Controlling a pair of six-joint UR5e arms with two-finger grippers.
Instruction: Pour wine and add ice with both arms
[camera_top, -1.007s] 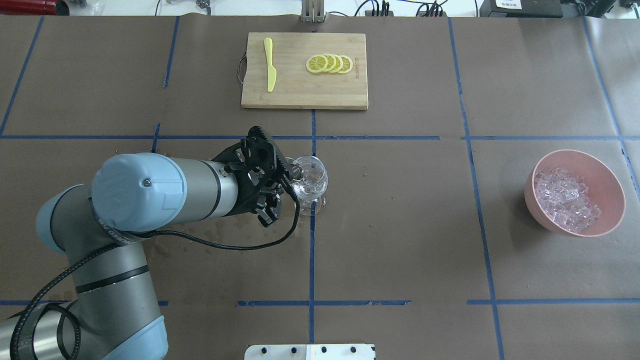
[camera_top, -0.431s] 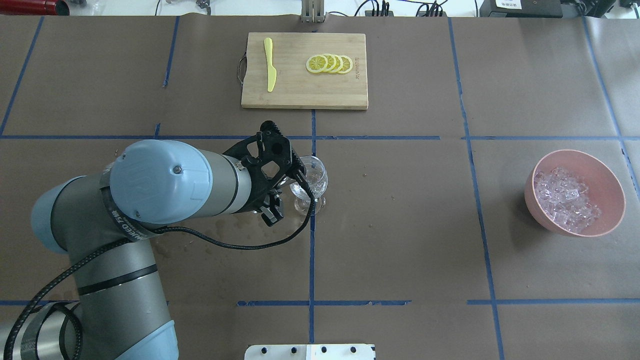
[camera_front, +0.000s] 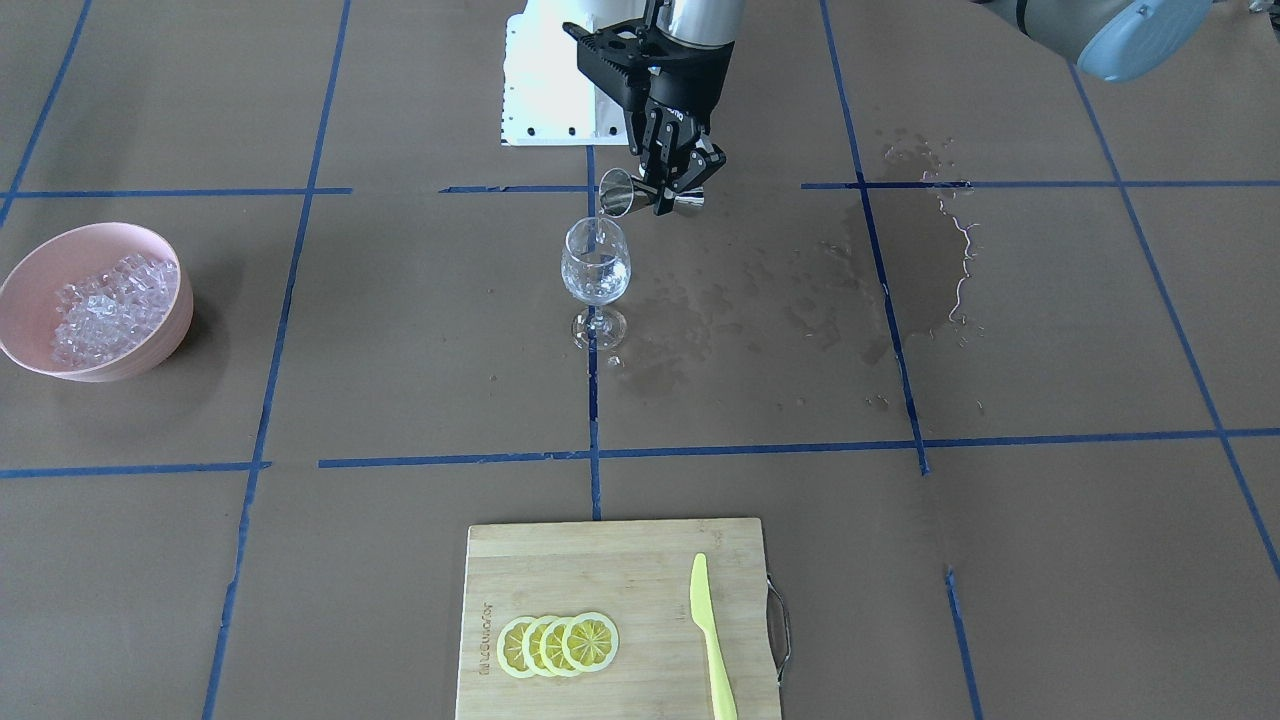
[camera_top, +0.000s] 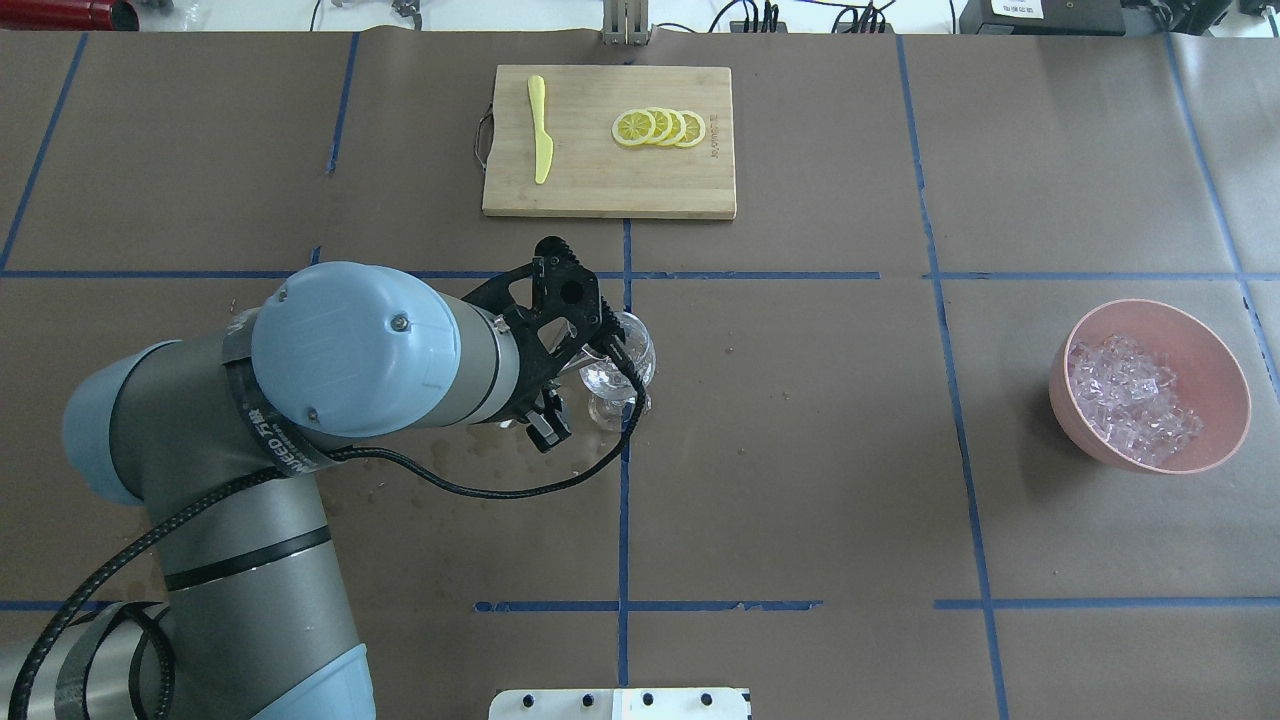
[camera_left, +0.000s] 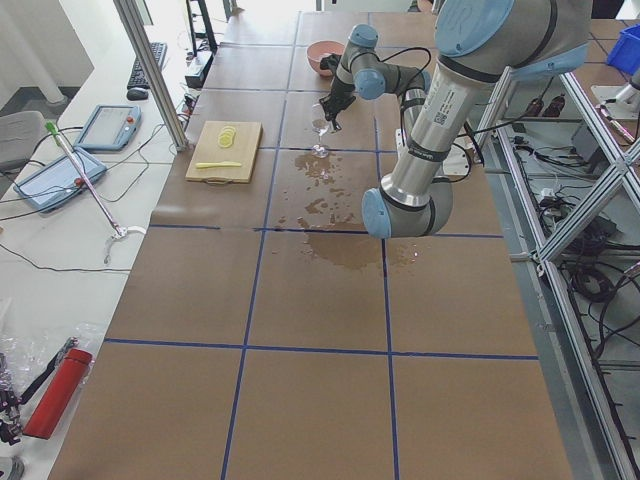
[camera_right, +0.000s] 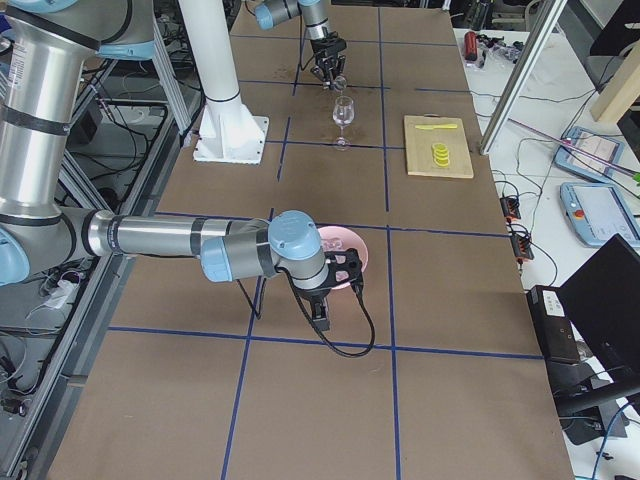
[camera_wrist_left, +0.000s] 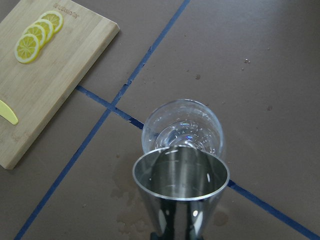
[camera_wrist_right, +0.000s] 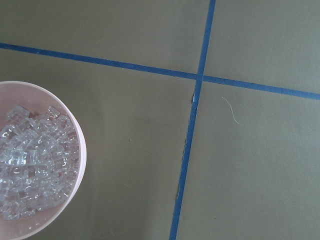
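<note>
Top centre of the front-facing view: the left gripper (camera_front: 668, 190), pointing down, clamps a steel jigger (camera_front: 615, 193) tipped nearly level, mouth facing frame-left above the upright wine glass (camera_front: 596, 265). Wine (camera_wrist_left: 187, 136) pools in the glass. Ice (camera_front: 105, 305) fills a pink bowl (camera_front: 90, 228) at far left. The right gripper (camera_right: 321, 318) hangs beside that bowl; its opening cannot be told.

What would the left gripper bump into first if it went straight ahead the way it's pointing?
Most likely the clear stemmed wine glass. The left gripper holds a shiny steel measuring cup tipped just over the rim, so the cup would touch first, though depth is unclear.
</note>
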